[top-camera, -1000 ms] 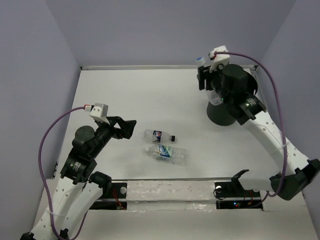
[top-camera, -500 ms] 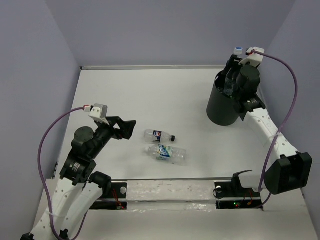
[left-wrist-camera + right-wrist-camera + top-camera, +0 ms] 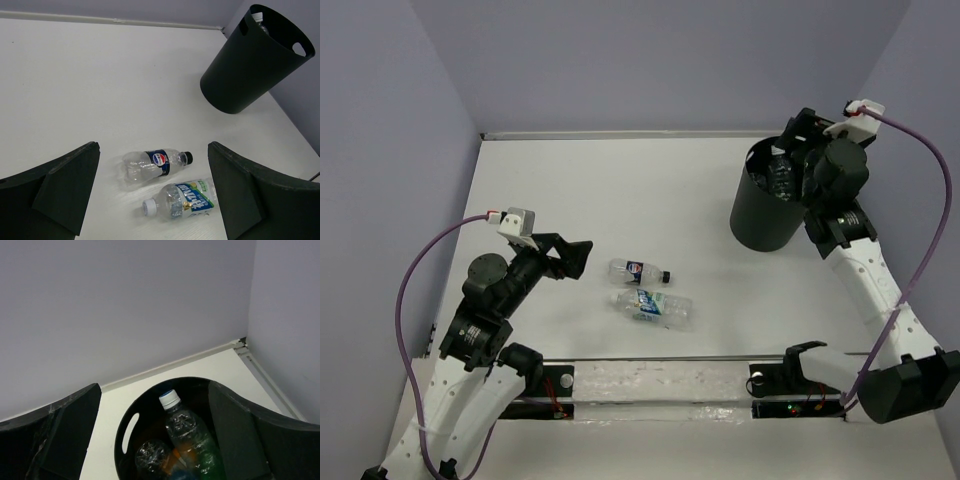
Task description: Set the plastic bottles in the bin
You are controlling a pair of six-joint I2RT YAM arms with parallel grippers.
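Fingers of the right hand stand wide apart with nothing clamped between them, so that hand is open. It hangs just over the far right part of the rim of the bin, looking down into its mouth. Inside the bin a clear bottle with a white cap ringed in blue leans against the wall, cap uppermost. Beside it and lower down lies a second clear bottle. A patch of orange shows between the two, but too little of it is in view to tell what it belongs to. The bin is a tall black bucket standing upright on the bench near the far right corner, with a slot-shaped handle hole cut under the rim.

The left hand is open too, its two dark fingers spread wide and holding nothing. It hovers above the near left side of the bench, well apart from the bin. Ahead of it two more bottles lie on their sides near the middle of the bench. The farther one, the black-capped bottle, is clear with a dark blue label, and its cap points right. The white-capped bottle lies just beside it on the near side, with a blue-green label and its cap pointing left. Whether these two touch cannot be told.
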